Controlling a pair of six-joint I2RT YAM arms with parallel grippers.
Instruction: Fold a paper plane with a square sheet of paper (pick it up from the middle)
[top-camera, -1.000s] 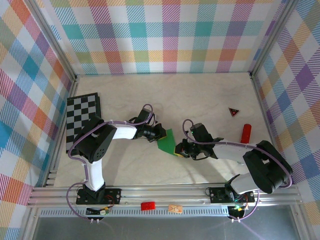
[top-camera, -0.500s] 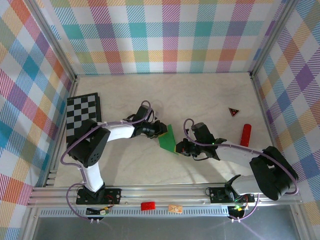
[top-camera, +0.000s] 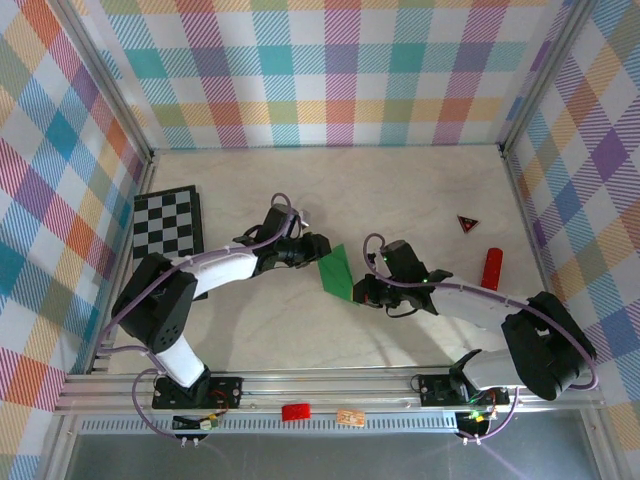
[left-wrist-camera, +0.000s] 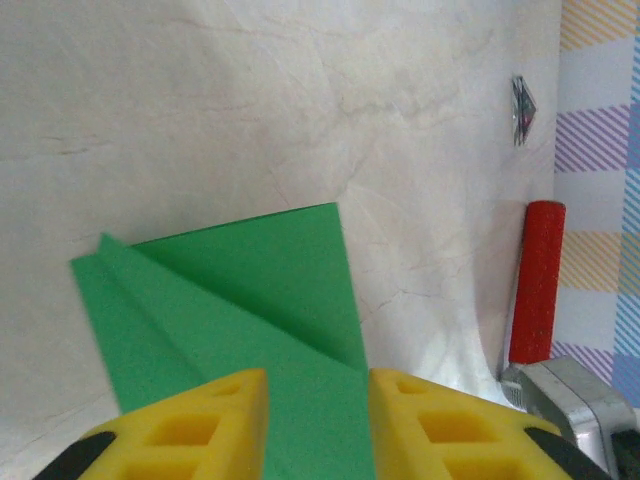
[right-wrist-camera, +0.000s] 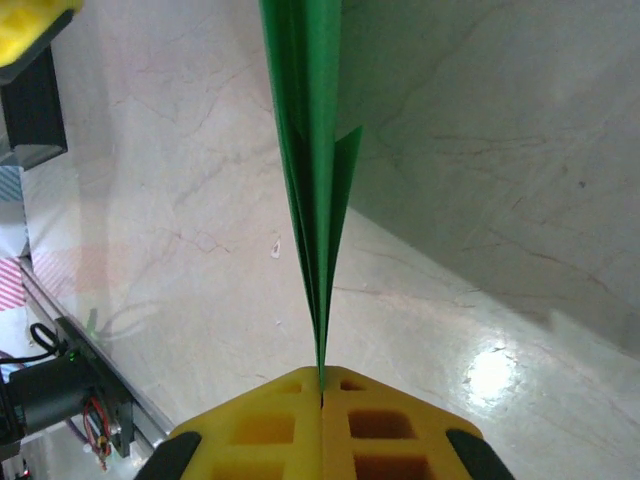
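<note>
My right gripper (right-wrist-camera: 322, 386) is pinched shut on the folded green paper (top-camera: 338, 272), holding it on edge near the middle of the table (top-camera: 400, 190). My left gripper (left-wrist-camera: 318, 388) has its fingers parted at the paper's other end.

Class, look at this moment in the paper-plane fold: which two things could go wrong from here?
1. The right gripper pinches the green paper at just one edge, and the left gripper stands open, so the paper may droop or twist.
2. Its folded layers splay apart in the right wrist view, so the creases might spring open before the next fold.
</note>
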